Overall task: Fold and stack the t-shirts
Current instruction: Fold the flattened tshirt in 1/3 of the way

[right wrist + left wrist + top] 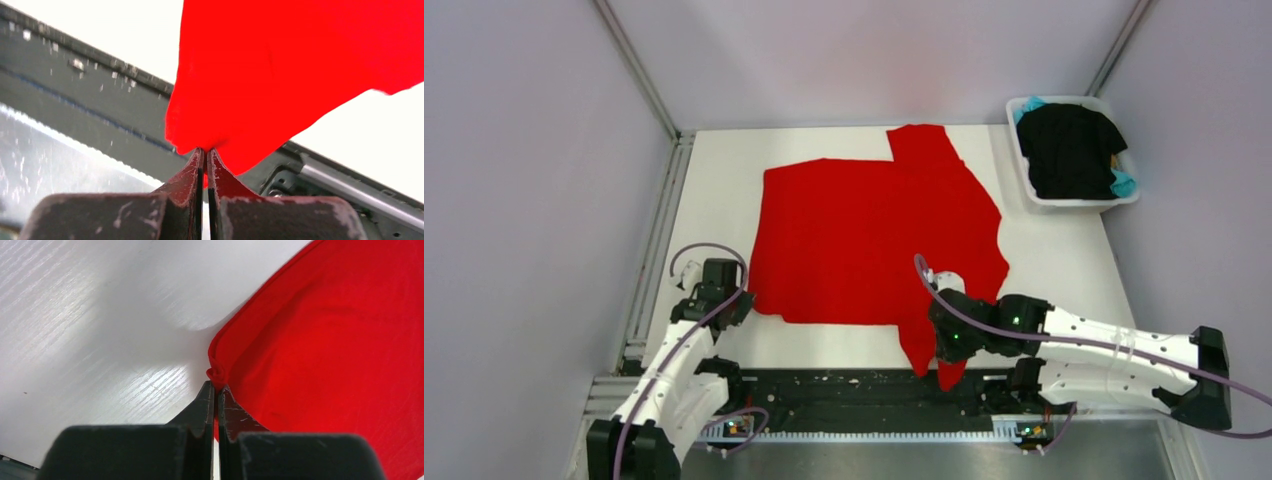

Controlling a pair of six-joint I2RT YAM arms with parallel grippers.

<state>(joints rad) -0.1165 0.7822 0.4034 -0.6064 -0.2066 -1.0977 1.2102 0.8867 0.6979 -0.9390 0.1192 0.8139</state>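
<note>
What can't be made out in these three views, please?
Top view: teal t-shirt in the tub, mostly covered by the black t-shirt.
Right wrist view: how much cloth the right gripper pinches, hidden between its shut fingers.
Left wrist view: most of the red t-shirt, cut off by the frame.

The red shirt is soft matt cloth. The table is white, finely grained and faintly glossy. The tub is smooth white plastic. The right gripper has scuffed matt fingers.
</note>
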